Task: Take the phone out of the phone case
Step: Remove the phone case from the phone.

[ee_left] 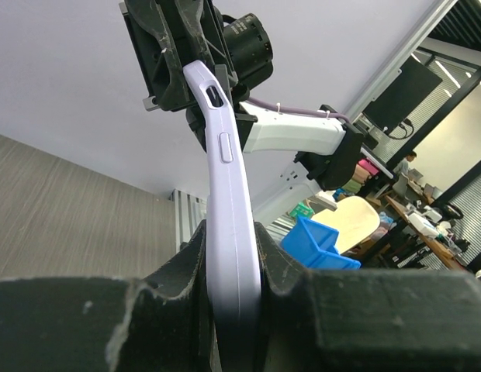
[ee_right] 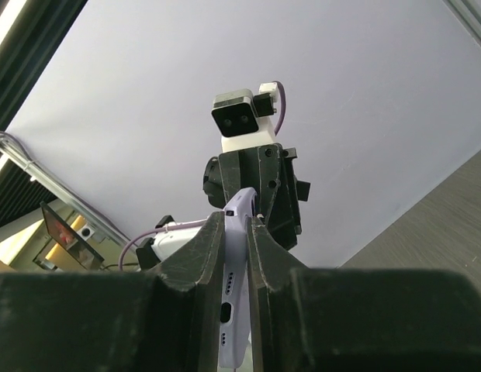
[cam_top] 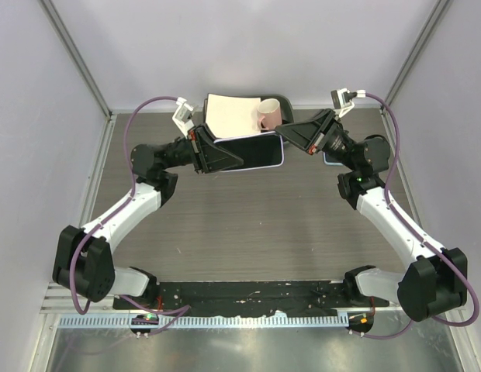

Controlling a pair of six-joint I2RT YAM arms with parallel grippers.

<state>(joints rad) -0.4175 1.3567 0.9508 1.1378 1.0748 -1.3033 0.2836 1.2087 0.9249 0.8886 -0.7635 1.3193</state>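
Observation:
A phone with a dark screen sits in a lilac case [cam_top: 252, 152], held in the air above the table at the back middle. My left gripper [cam_top: 219, 156] is shut on its left end; the left wrist view shows the case's edge [ee_left: 229, 209] clamped between the fingers. My right gripper [cam_top: 293, 136] is shut on its right end; the right wrist view shows the case's port end [ee_right: 234, 287] between the fingers. The phone is still inside the case.
A dark tray [cam_top: 278, 101] at the back holds a cream pad [cam_top: 231, 113] and a pink mug [cam_top: 268, 115]. A small pale-blue object [cam_top: 329, 160] lies under the right wrist. Grey walls close in on both sides.

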